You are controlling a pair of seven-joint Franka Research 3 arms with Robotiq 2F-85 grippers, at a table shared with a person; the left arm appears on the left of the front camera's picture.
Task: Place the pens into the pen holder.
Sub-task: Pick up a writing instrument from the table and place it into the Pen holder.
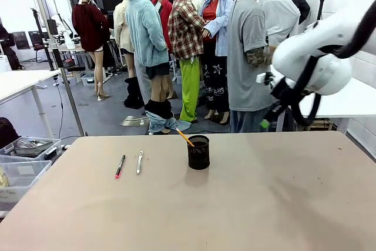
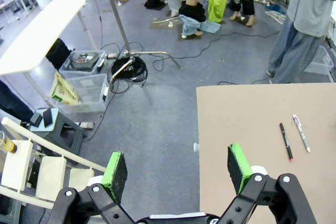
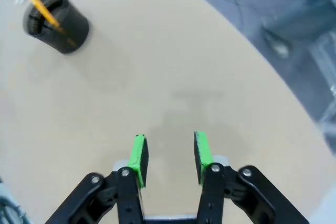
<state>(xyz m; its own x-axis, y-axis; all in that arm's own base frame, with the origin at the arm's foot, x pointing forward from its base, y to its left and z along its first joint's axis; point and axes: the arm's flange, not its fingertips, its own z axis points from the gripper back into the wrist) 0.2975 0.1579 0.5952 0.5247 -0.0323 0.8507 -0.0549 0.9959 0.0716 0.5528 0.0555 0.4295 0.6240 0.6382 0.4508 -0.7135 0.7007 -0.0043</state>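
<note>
The black wire-mesh pen holder (image 1: 198, 152) stands mid-table with an orange-yellow pencil (image 1: 185, 137) leaning out of it. Left of it, two pens lie flat side by side: a black one with a pink-red tip (image 1: 120, 166) and a white-silver one (image 1: 139, 161). My right gripper (image 3: 169, 140) hovers high over bare table, open, with nothing between its green pads; the holder (image 3: 58, 22) and pencil (image 3: 39, 3) show far off at its upper left. My left gripper (image 2: 178, 163) is wide open above the floor off the table's edge, with both pens (image 2: 286, 141) (image 2: 301, 132) off to its right.
The right arm (image 1: 311, 63) hangs raised at the far right of the table (image 1: 264, 204). A person in a grey shirt (image 1: 249, 57) stands behind the far edge. Clear plastic bins (image 1: 23, 163) sit on the floor at the left.
</note>
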